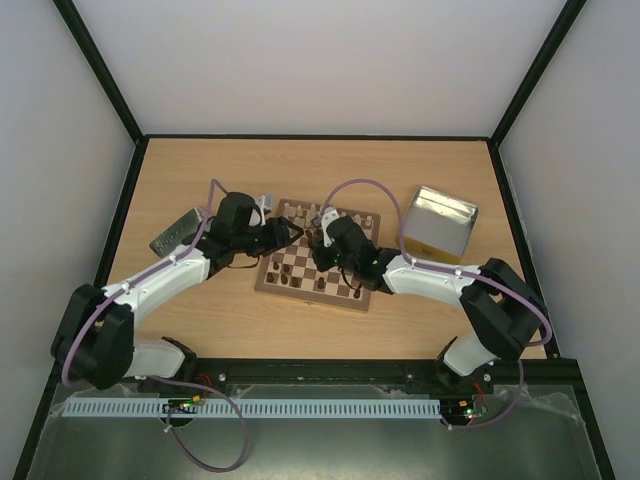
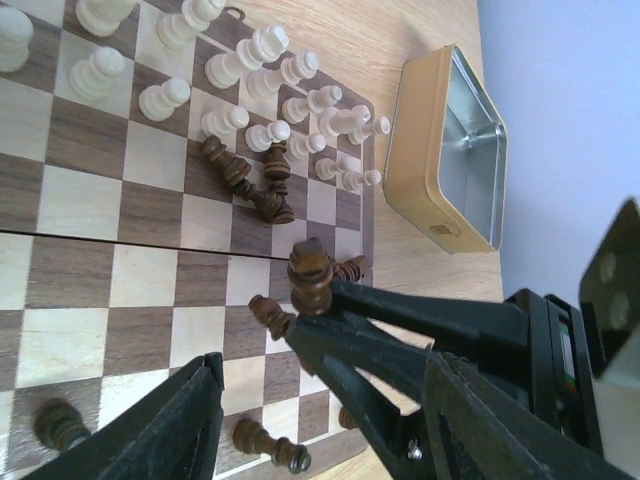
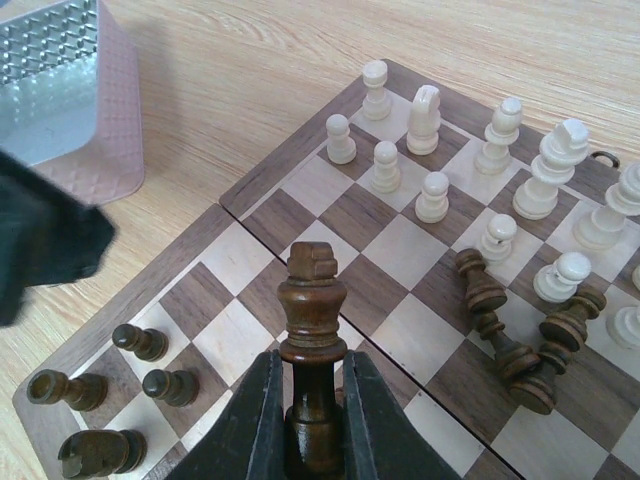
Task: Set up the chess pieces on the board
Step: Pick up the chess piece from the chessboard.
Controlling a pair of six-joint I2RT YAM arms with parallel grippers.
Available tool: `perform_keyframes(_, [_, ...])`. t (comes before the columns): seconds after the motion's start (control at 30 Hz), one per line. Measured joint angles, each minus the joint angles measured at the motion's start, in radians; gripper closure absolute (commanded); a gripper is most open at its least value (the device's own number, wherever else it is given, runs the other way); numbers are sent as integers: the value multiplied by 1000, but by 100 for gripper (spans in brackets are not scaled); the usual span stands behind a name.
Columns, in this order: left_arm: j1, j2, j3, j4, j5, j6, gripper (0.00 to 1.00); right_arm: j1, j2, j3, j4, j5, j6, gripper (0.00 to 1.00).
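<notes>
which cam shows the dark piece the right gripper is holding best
Right wrist view: the dark king stands upright, close and sharp, clamped just below its collar by the right gripper. The left wrist view shows it smaller, from the side, between the same fingers. In the top view it is too small to make out.

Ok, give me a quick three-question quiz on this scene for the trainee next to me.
1. True or false: the right pincer is empty.
2. The heap of toppled dark pieces lies: A) on the board, beside the cream pawns; B) inside the tin; C) on the bare table.
3. Which colour set already stands upright in rows along one end of the board?

Key: 1 false, it is shut on a dark king. 2 A. 3 cream.
</notes>
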Motion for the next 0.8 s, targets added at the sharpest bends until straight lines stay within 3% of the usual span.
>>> perform_keyframes(0.33, [-6, 155, 47, 91, 65, -82, 47, 0, -10, -27, 37, -40, -24, 97])
perform_keyframes(0.8, [-5, 263, 77, 133, 110, -126, 92, 0, -10, -39, 49, -42, -35, 90])
